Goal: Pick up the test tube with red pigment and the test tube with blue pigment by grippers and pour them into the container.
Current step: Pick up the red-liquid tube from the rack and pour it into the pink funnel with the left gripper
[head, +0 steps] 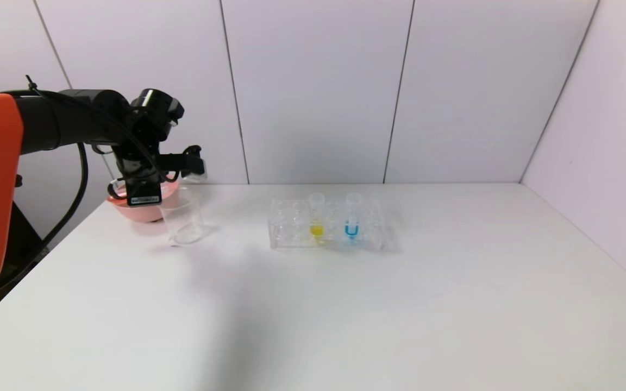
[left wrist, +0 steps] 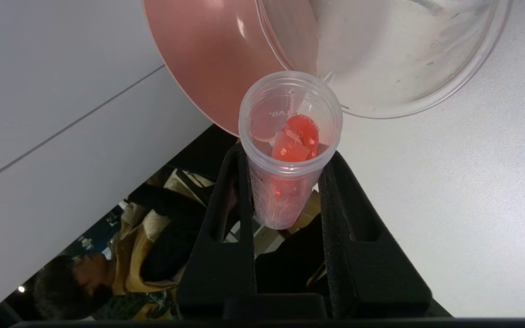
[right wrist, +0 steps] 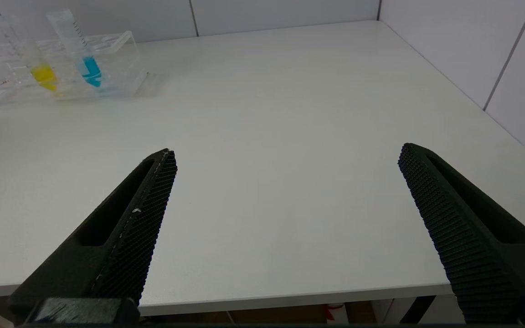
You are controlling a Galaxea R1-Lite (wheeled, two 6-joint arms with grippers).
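My left gripper (left wrist: 285,182), raised at the table's far left, pinches the test tube with red pigment (left wrist: 287,150), tipped over the container (head: 181,220) beside the pink bowl (head: 147,209). My right gripper (right wrist: 285,182) hangs spread wide near the table edge. The test tube with blue pigment (head: 351,217) stands in the rack (head: 291,228).

Your red tube (left wrist: 290,150) – tipped toward the clear beaker (head: 182,220), red liquid inside; blue tube (head: 352,217) upright w/ blue tip – still racked.
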